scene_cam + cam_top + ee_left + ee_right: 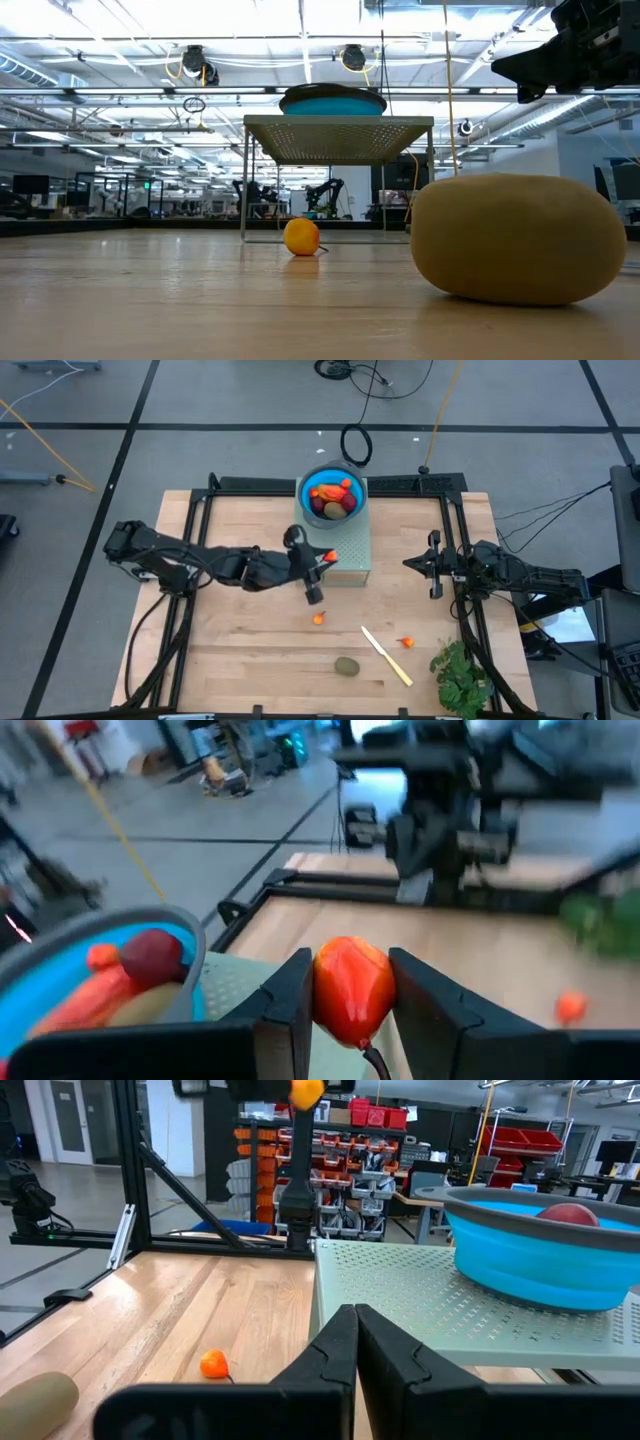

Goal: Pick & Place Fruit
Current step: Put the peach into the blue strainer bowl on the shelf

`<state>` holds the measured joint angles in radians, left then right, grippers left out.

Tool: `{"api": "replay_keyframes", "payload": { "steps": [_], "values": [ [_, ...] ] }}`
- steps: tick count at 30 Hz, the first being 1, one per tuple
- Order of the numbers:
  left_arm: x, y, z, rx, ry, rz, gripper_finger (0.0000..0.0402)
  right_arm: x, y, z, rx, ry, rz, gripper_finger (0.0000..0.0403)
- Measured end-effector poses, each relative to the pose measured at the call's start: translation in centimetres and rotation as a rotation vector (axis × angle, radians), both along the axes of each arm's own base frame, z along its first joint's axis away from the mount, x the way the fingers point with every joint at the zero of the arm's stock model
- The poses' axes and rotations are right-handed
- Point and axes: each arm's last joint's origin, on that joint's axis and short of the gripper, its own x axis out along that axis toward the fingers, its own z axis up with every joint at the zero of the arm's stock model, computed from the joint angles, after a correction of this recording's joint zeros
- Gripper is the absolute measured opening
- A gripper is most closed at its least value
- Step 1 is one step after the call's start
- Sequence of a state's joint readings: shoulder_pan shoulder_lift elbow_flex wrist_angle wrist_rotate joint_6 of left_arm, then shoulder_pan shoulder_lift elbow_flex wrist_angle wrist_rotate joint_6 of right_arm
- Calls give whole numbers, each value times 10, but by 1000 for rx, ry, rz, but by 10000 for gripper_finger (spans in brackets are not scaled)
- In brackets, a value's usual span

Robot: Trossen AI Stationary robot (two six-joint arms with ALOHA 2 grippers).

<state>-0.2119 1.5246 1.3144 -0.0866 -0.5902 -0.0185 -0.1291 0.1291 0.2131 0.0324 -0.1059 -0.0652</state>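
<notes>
We see a bright blue bowl point(303, 490) holding red, orange and dark red fruit, set on a pale green stand point(352, 550) dotted with fine perforations. A glossy red-orange piece point(351, 988) sits between black fingers point(290, 1005). The light wooden table point(240, 630) carries small orange bits point(318, 618), a brown-green kiwi point(346, 666), a cream knife point(386, 656) and green leaves point(462, 678)

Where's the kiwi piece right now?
In the high view the kiwi lies near the table's front edge, just left of the cream knife, apart from both arms.
</notes>
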Motion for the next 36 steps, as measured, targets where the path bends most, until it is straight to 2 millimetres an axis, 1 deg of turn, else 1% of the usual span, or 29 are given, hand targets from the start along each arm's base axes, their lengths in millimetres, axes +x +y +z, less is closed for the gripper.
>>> {"api": "replay_keyframes", "payload": {
  "steps": [8, 14, 20, 25, 29, 32, 36],
  "values": [
    [5, 22, 10, -266, -220, 122, 108, 0, 0, 0, 0, 0, 0, 0],
    [7, 45, 10, -456, -320, 205, 108, 0, 0, 0, 0, 0, 0, 0],
    [9, 72, 10, -685, -403, 228, 108, 0, 0, 0, 0, 0, 0, 0],
    [8, 95, 10, -868, -436, 202, 108, 0, 0, 0, -1, 0, -1, 0],
    [6, 115, 10, -971, -442, 178, 108, 0, 0, 0, -1, 0, -3, 0],
    [4, 127, 10, -1020, -437, 158, 108, 0, 0, 0, -3, 0, -4, 0],
    [2, 140, 9, -1032, -427, 143, 108, 0, 0, 0, -3, 0, -4, 0]
  ]
}}
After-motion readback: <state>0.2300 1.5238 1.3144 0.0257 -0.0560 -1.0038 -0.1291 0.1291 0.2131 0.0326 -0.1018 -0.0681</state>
